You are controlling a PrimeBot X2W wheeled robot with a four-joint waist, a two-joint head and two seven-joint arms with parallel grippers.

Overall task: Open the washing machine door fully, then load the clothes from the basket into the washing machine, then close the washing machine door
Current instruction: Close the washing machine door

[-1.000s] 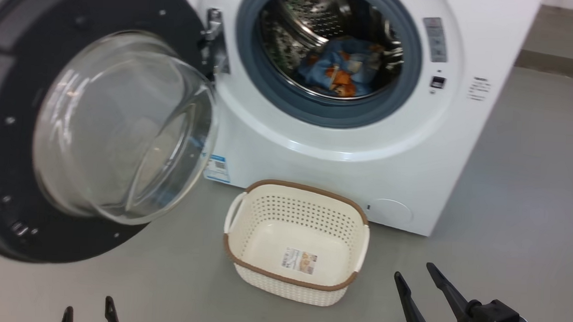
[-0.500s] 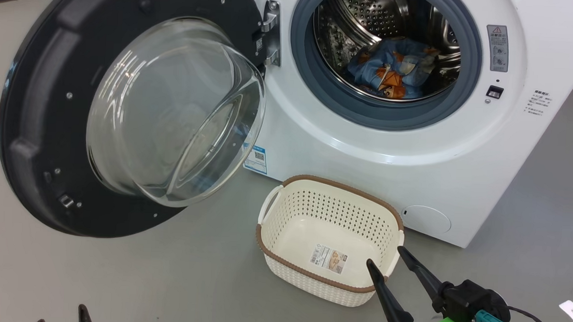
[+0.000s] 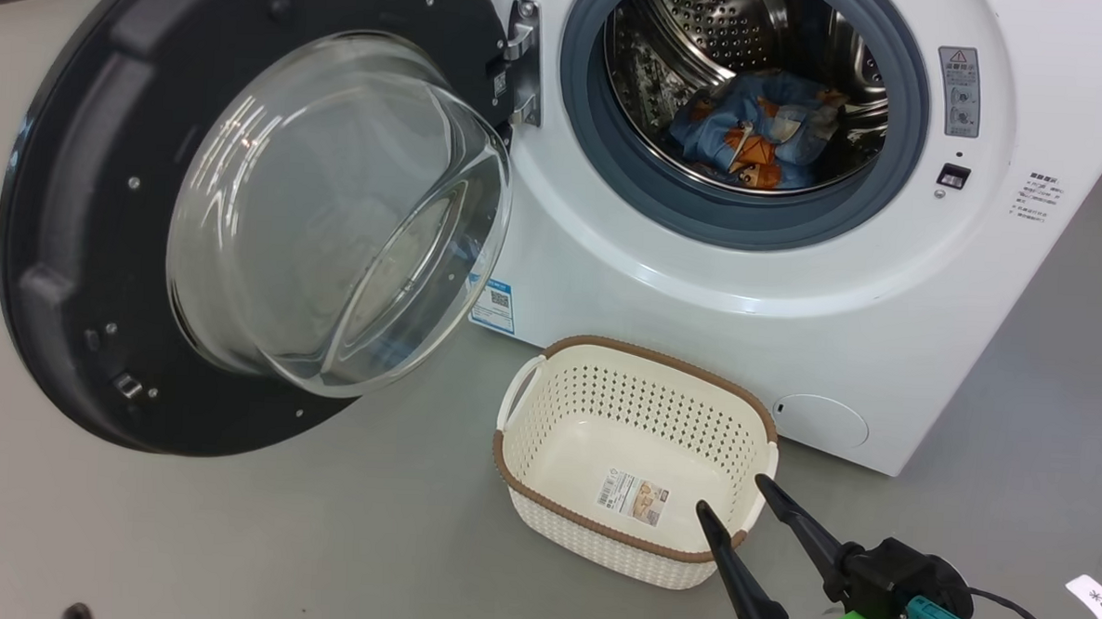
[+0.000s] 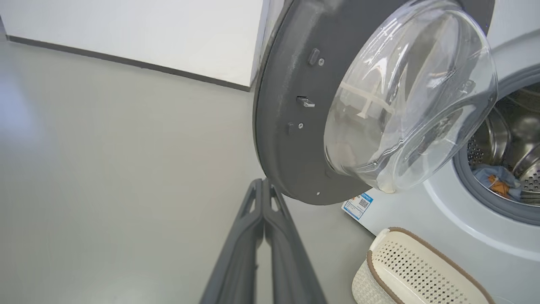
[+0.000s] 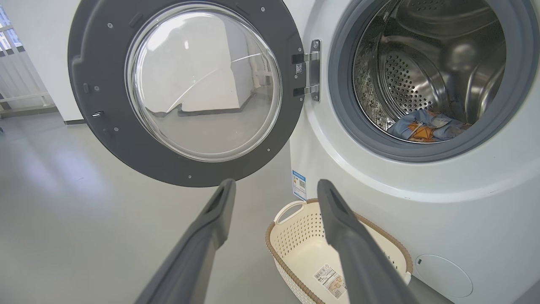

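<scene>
The washing machine [image 3: 700, 297] stands with its round black door [image 3: 80, 233] swung wide to the left, glass bowl bulging outward. The clothes [image 3: 754, 132], blue with orange figures, lie inside the steel drum. On the floor before the machine sits the cream basket [image 3: 633, 462] with only a label on its bottom. My right gripper [image 3: 733, 499] is open at the basket's near right rim, nothing between its fingers. In the left wrist view my left gripper [image 4: 263, 182] is shut on nothing, its tips just below the door's [image 4: 287, 126] lower edge.
Grey floor [image 3: 225, 528] spreads left of the basket and below the open door. A white wall with a dark baseboard [image 4: 126, 63] runs behind the door. The machine's hinge [image 3: 522, 62] sits between door and drum opening.
The head camera swung, shifting the whole picture right. My left gripper's fingers closed and slid out at the bottom edge. The right gripper crept slightly toward the basket.
</scene>
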